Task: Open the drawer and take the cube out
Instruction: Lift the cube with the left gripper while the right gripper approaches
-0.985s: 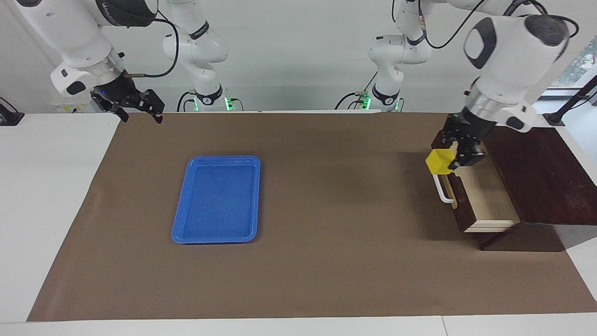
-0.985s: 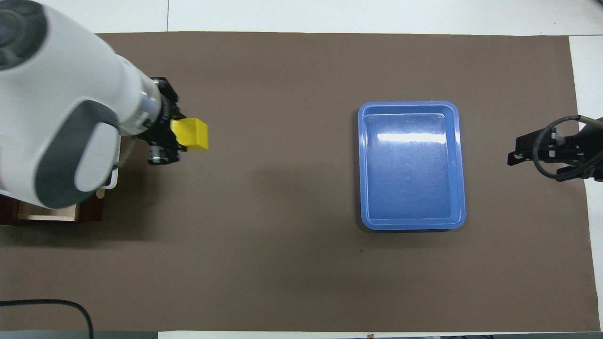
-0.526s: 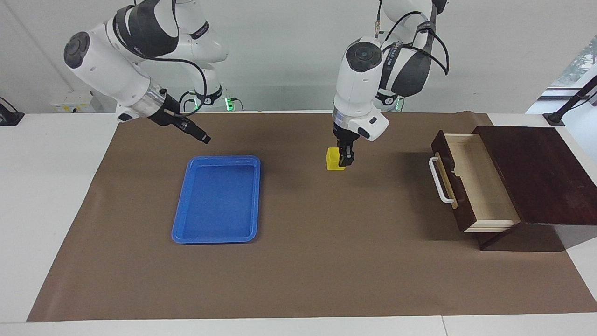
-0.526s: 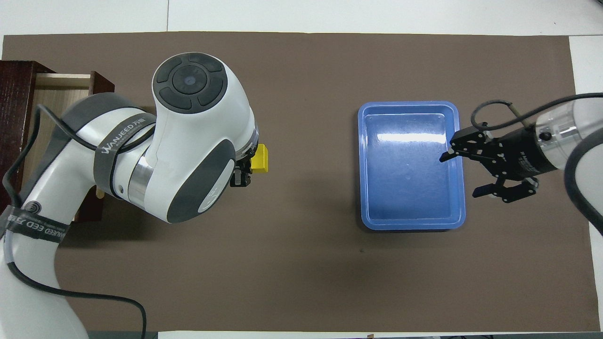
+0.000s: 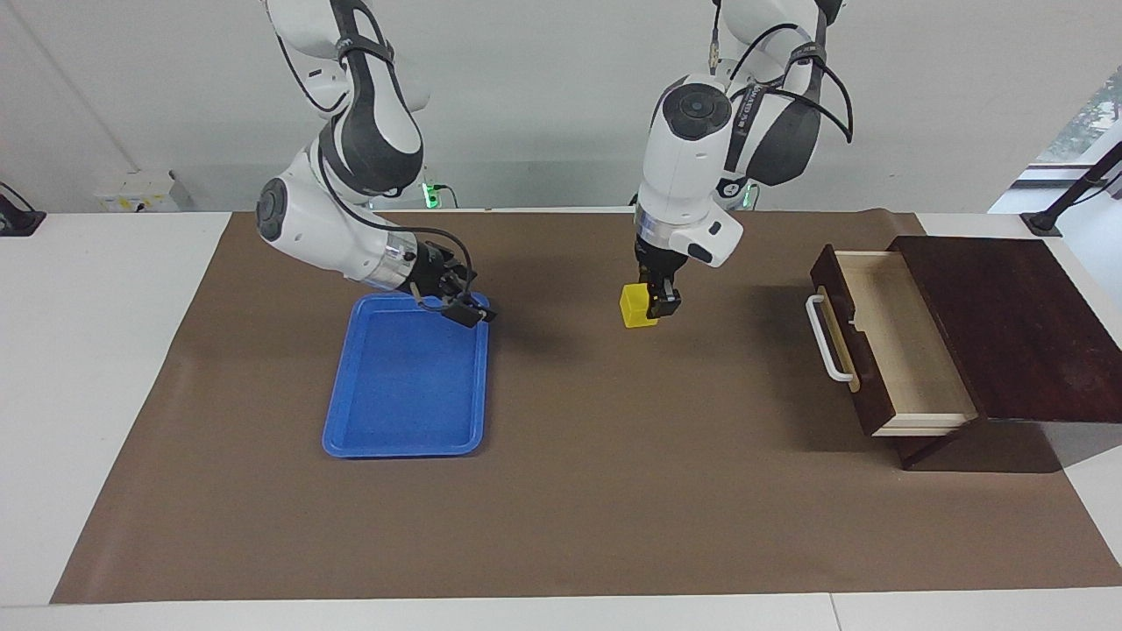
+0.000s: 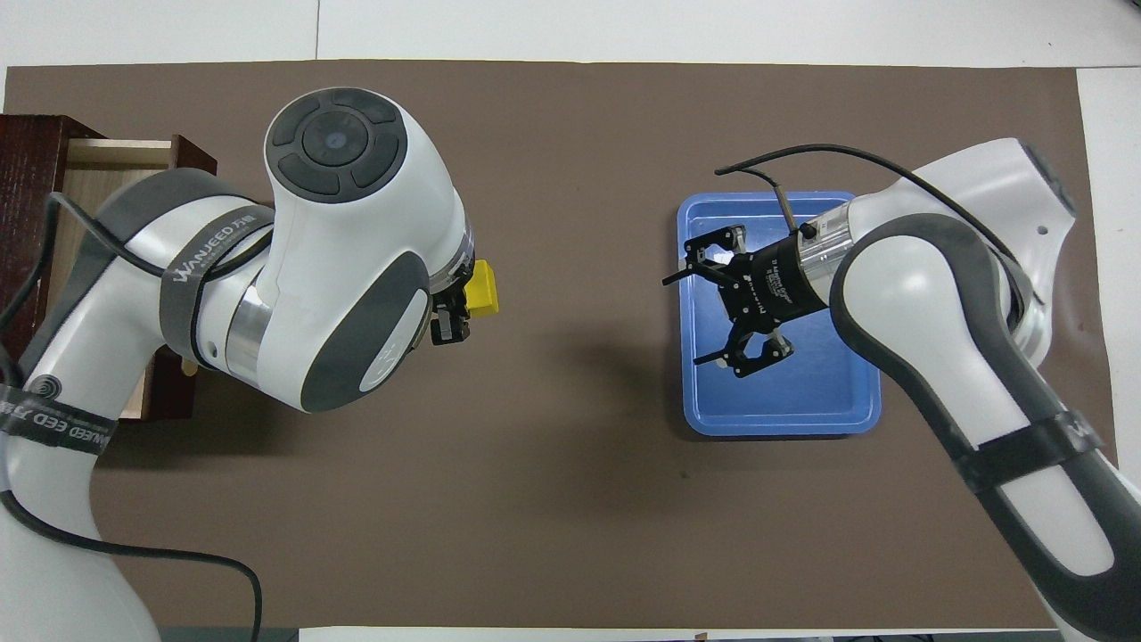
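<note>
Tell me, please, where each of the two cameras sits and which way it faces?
Facing view: high across the table, looking at the robots; both arms and bases show, left gripper holding the cube, right gripper over the tray.
Overhead view: high above the robots' end, looking steeply down; both arms enter from the bottom.
Shared: cube, tray, open drawer, both grippers, half a turn apart.

White worktop (image 5: pixel 96 368), mostly covered by a brown mat (image 5: pixel 614 491). Plain pale wall (image 5: pixel 543 96) along the robots' end. Window (image 5: pixel 1082 123) with greenery at the left arm's end. Even, soft lighting, faint shadows on the mat.
</note>
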You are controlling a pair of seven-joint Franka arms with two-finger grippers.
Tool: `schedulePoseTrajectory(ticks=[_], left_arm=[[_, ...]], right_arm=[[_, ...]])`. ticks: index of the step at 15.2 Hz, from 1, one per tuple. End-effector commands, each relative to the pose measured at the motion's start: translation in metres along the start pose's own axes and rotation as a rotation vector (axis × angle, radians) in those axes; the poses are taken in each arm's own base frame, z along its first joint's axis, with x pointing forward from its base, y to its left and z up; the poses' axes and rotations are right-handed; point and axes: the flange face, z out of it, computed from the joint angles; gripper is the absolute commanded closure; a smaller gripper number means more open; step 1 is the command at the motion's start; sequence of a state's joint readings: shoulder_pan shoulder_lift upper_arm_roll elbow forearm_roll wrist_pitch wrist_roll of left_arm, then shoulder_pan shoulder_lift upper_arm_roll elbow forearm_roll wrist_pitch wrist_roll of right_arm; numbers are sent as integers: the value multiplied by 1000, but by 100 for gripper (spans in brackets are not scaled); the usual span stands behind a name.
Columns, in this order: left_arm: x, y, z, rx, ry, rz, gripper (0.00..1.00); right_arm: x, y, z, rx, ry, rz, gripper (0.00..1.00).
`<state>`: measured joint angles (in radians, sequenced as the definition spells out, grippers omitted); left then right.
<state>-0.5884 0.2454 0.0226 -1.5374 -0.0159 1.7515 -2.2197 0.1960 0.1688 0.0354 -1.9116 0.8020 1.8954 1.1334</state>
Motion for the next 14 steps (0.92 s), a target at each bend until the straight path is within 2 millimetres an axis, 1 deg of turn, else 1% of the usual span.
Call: schedulePoseTrajectory(ticks=[1,2,4,6,7,11,13,14], left_arm=[[0,1,-1,-17,6,-41,100],[0,1,-1,-18,7,-46,100],[0,2,-1,-26,12,-46,100],[-2,2,-1,-34,8,-45,100],[-2,2,-1,-35,8,-45,100],[-2,3,-2,-41,4,-45,100],[-3,2,-1,-40,5,-43,100],[-2,3,-2,-41,4,-45,100]], right_arm=[[-10,-10,36,28,-48,84,0],[-24,-15,53,34,-47,83,0],[-42,-27,84,43,-38,103,0],[-55,-39,104,54,-27,121,0],[-59,-45,108,56,-29,130,0],[-67,-67,102,83,-76,157,0],[-75,-77,102,93,-78,162,0],[-81,-83,98,100,-78,166,0]])
